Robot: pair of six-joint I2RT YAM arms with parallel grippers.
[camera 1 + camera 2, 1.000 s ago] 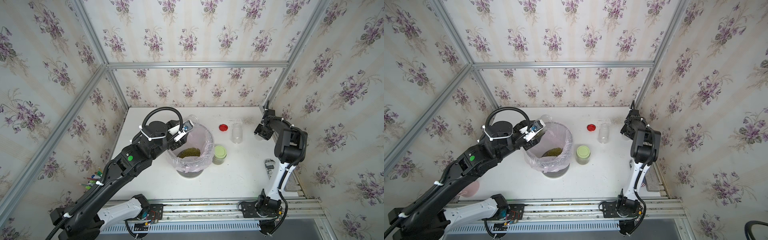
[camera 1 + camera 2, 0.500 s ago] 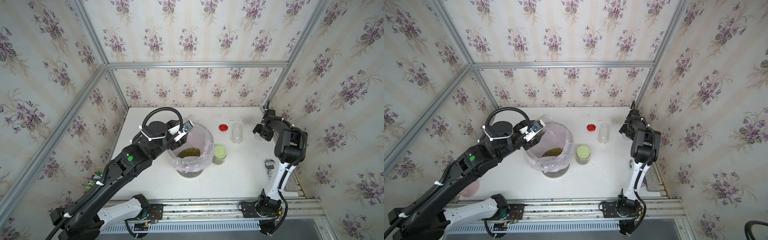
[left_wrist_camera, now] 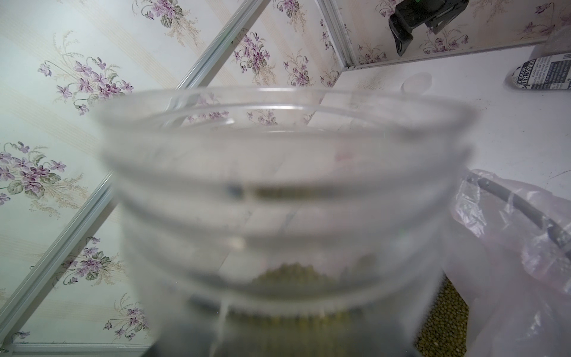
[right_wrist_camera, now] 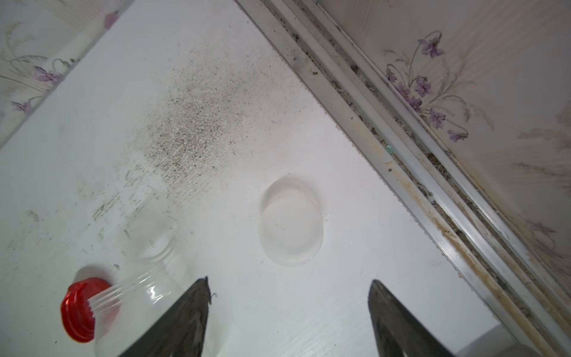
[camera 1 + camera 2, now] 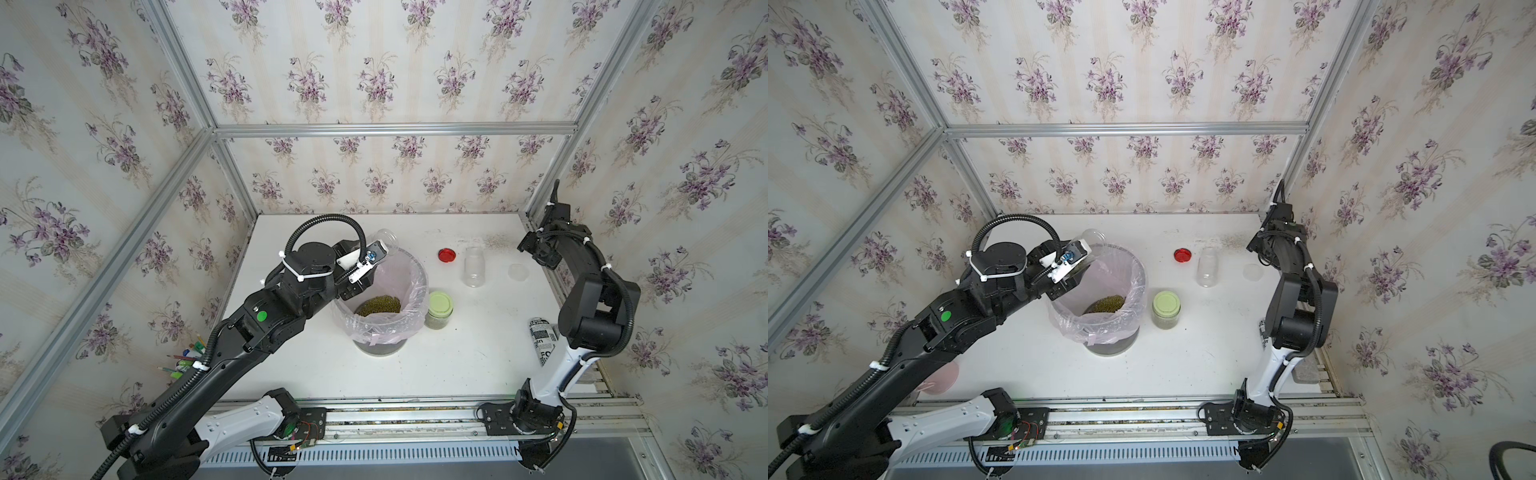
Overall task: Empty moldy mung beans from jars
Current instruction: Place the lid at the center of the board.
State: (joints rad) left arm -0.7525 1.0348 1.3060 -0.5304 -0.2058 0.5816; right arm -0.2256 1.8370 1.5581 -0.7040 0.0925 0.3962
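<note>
1. The table (image 5: 415,374) in front of the bin (image 5: 420,286) lies open.
2. A tilted jar (image 5: 384,239) overhangs the bin's far rim; the green-lidded jar (image 5: 439,309) stands just beside it.
3. The empty jar (image 5: 473,266), red lid (image 5: 446,254) and clear lid (image 5: 518,272) crowd the far right.

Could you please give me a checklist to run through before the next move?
1. Clear jar gripped by the left gripper at the bin's rim: ok.
2. That jar fully emptied: cannot tell, the left wrist view is blurred.
3. Mung beans lying inside the bin: ok.
4. Right gripper open and holding nothing: ok.
5. Green-lidded jar opened: not ok, lid on, beans inside.
</note>
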